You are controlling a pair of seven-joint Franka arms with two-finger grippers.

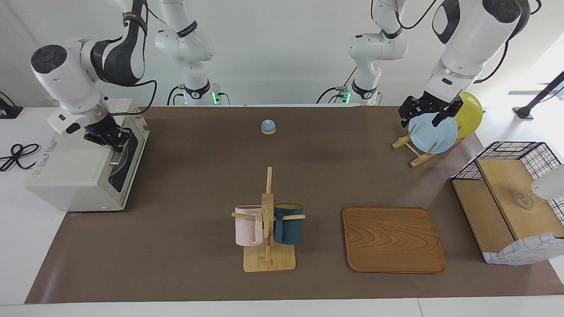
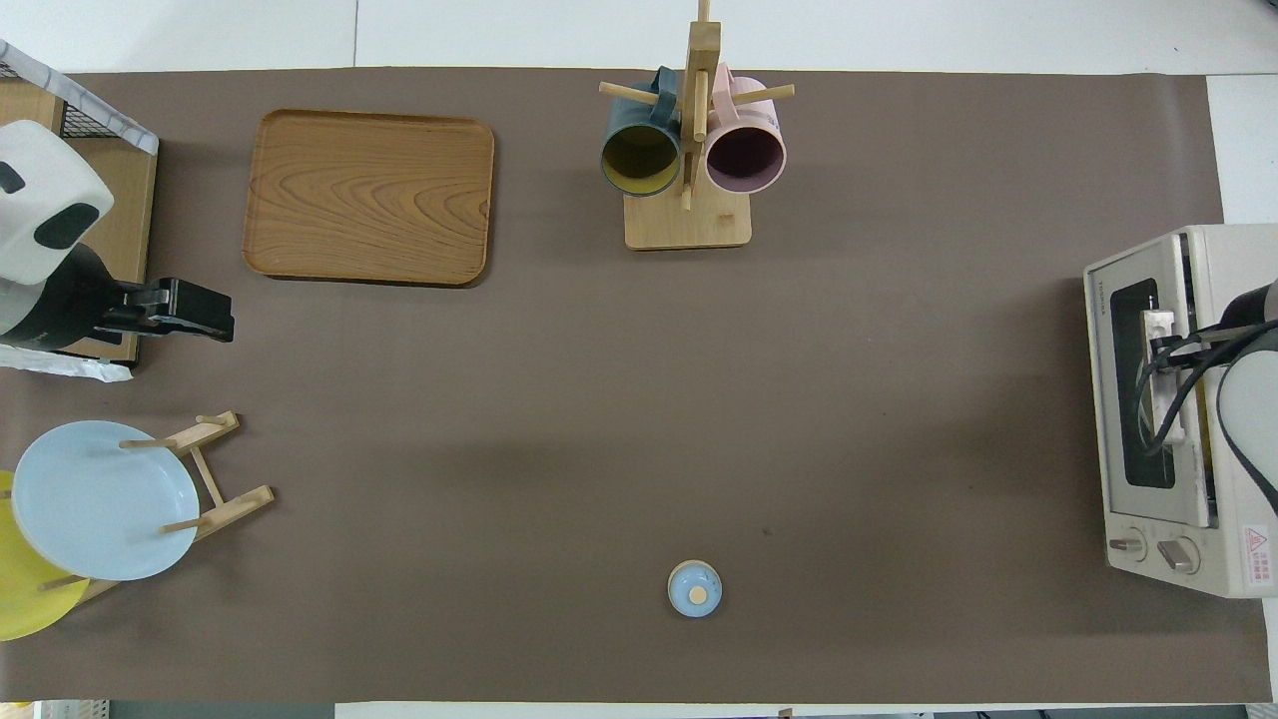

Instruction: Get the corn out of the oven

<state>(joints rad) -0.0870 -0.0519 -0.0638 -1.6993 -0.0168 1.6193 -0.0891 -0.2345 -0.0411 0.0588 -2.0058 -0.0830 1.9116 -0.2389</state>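
Glossy wood-grain tray (image 1: 393, 240), matt tablecloth (image 1: 198, 176)

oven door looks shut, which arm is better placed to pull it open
Right. The right pincer is already at the oven door's handle, while the left pincer hangs over the table between the blue plate and the tray at the left arm's end.
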